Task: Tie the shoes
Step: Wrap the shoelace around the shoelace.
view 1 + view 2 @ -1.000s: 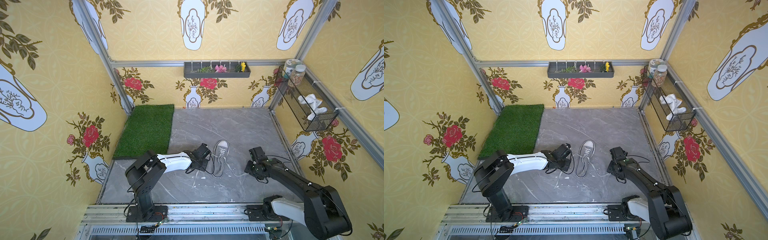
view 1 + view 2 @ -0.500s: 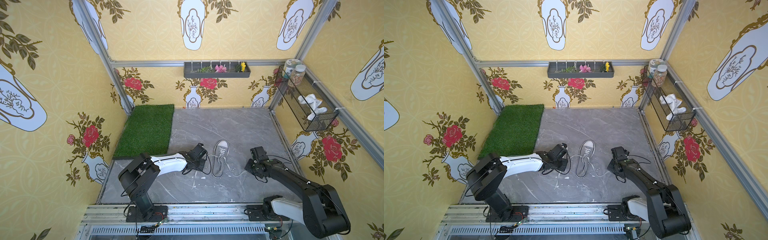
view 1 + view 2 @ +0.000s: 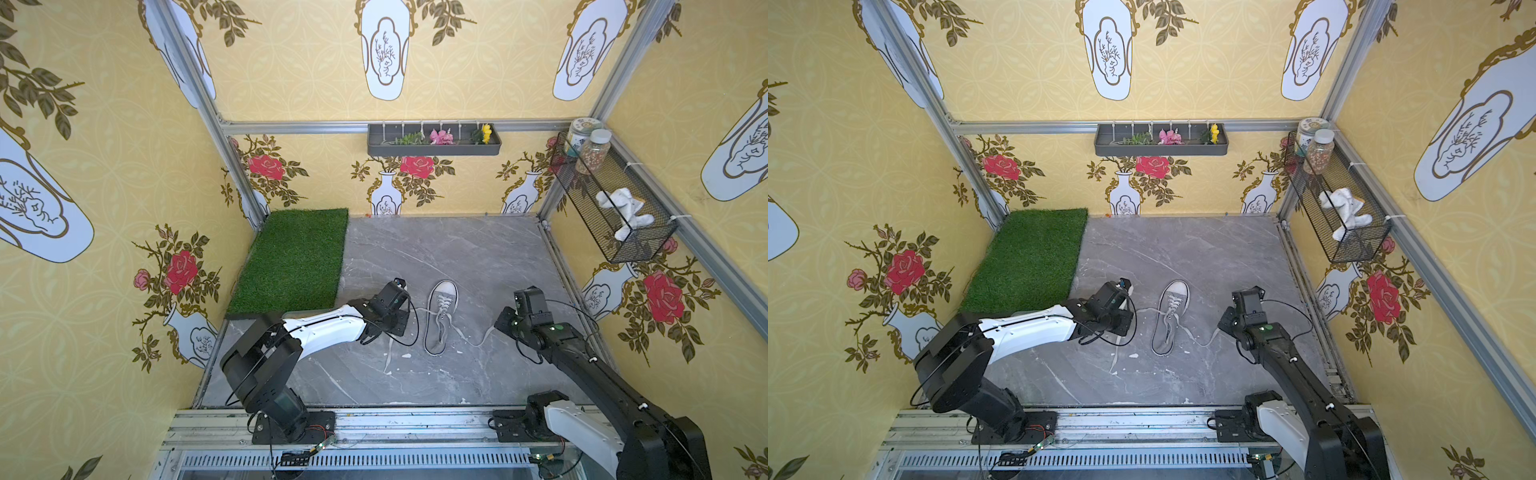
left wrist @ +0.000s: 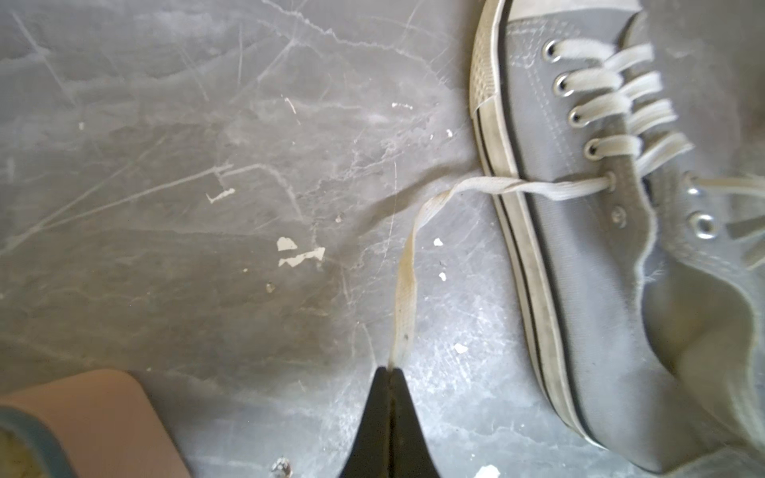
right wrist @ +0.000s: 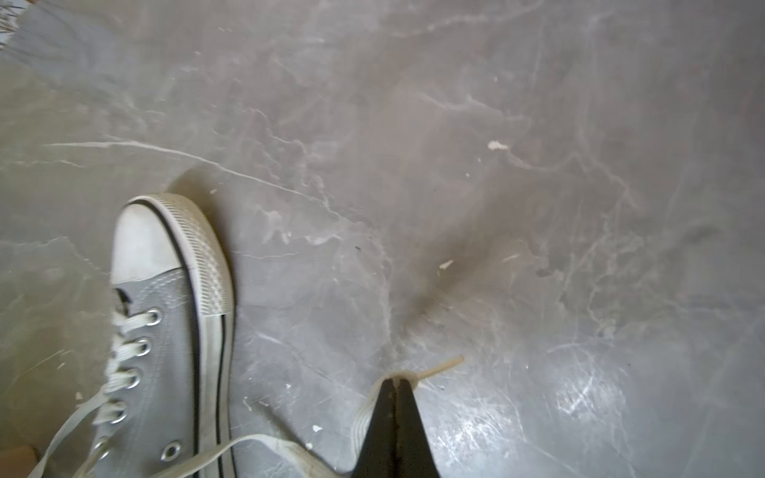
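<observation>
Left gripper (image 4: 389, 374) pinches one flat pale-grey lace (image 4: 407, 265) at nine o'clock of the grey canvas low-top sneaker (image 3: 441, 316), toe toward twelve on the grey marbled floor (image 3: 457, 257); right gripper (image 5: 396, 385), at three o'clock, pinches the other lace (image 5: 362, 414) near its tip. Best draw both ends outward evenly (the sneaker may slide) before crossing. Only wrist views show the pinches.

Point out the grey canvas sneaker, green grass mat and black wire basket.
grey canvas sneaker (image 3: 441, 318): in a top view, mid-upper.
green grass mat (image 3: 295, 262): in a top view, turf centre.
black wire basket (image 3: 644, 249): in a top view, end mesh wall.
</observation>
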Robot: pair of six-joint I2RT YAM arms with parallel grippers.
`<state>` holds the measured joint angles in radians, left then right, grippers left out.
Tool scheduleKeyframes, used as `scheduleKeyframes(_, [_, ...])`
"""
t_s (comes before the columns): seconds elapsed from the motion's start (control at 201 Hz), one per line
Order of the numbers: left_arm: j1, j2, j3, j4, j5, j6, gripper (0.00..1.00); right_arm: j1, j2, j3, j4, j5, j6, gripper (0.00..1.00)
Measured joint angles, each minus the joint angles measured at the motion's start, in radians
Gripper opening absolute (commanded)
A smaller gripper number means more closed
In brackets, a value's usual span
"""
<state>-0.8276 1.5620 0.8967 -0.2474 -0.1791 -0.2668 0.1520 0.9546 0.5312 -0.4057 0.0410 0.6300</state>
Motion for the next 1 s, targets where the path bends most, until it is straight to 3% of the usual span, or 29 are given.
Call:
scheduleKeyframes(0.229, [0.0,-0.172,0.013,0.005,0.027,0.027,0.0,0.0,-0.047,0.129,0.022,-0.133,-0.14,0.0])
scheduleKeyframes(0.458, [0.0,-0.199,0.083,0.0,0.045,0.119,0.0,0.014,0.039,0.264,0.103,-0.386,-0.239,0.0])
scheduleKeyframes(0.707, [0.002,-0.204,0.162,-0.011,0.076,0.224,0.0,0.035,0.147,0.491,0.131,-0.589,-0.238,0.0])
scheduleKeyframes(0.996, [0.003,-0.184,0.208,0.0,0.062,0.299,0.0,0.087,0.281,0.64,0.134,-0.655,-0.201,0.0])
